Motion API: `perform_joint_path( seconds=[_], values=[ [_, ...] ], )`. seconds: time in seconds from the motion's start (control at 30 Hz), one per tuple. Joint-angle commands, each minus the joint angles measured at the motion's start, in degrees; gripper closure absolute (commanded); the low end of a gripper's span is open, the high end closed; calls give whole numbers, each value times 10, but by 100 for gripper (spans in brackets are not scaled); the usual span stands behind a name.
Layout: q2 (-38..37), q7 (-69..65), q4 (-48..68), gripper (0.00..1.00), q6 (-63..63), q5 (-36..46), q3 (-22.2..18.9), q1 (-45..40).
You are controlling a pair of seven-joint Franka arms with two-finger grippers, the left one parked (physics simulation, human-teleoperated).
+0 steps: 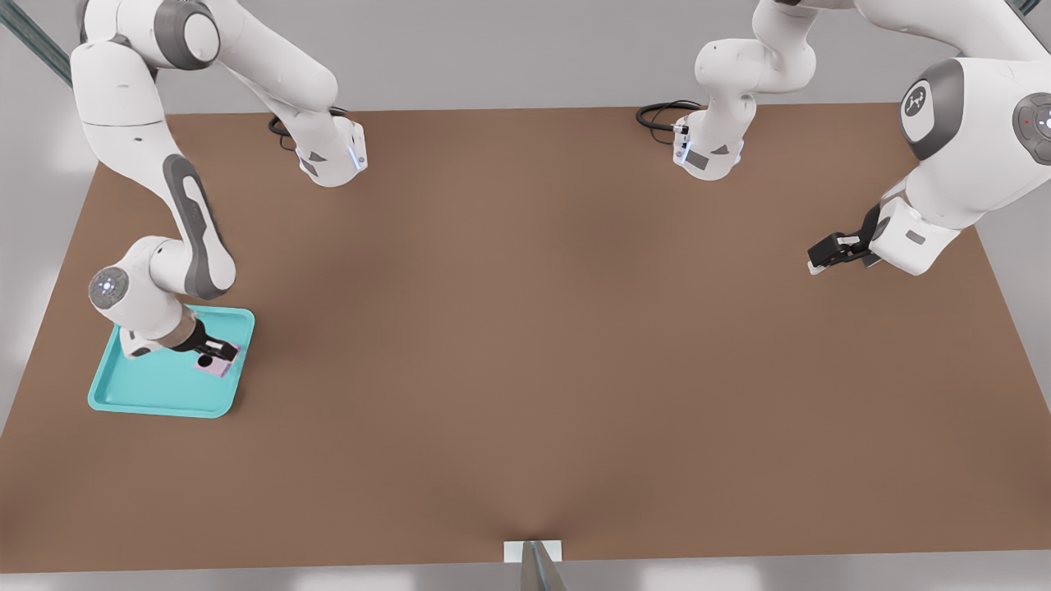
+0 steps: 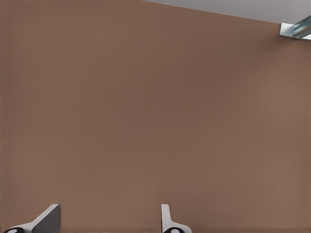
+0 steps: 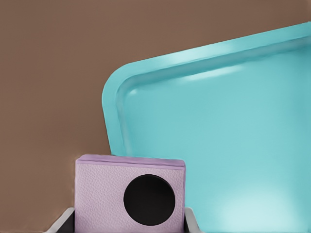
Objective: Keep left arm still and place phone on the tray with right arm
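Note:
The turquoise tray lies near the table's edge on the front view's left. My right arm's gripper reaches down over the tray's corner nearest the table's middle, shut on the pale pink phone. In the right wrist view the phone shows one round black lens and sits between the gripper fingers, just at the tray's rounded rim. Whether the phone touches the tray floor I cannot tell.
The brown table spreads wide to the front view's right of the tray. The parked arm's black gripper hangs over the table's right side. Both arm bases and black cables stand at the far edge.

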Motion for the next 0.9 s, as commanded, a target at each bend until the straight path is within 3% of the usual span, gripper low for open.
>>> perform_joint_path(
  seconds=[0.0, 0.07, 0.1, 0.23, 0.27, 0.33, 0.43, 0.47, 0.5, 0.53, 0.57, 0.6, 0.87],
  values=[
    [13, -284, 1, 24, -18, -5, 0, -16],
    [23, -286, 1, 24, -17, -4, 0, -18],
    [25, -286, 1, 3, -17, -5, 0, -24],
    [21, -288, 23, 0, -26, -5, 0, -24],
    [16, -288, 63, 0, -75, -5, 3, -23],
    [12, -271, 250, 0, -275, -5, 44, -7],
    [12, -86, 479, 0, -479, -47, 48, 155],
    [11, -39, 488, 0, -490, -44, 51, 194],
    [-41, -19, 466, 0, -492, -29, 38, 224],
    [-138, -26, 376, 0, -493, -23, -15, 255],
    [-170, -26, 353, 0, -495, 39, -81, 287],
    [-178, -29, 349, 0, -507, 41, -147, 338],
    [-184, -31, 330, 0, -518, 39, -144, 341]
  ],
)
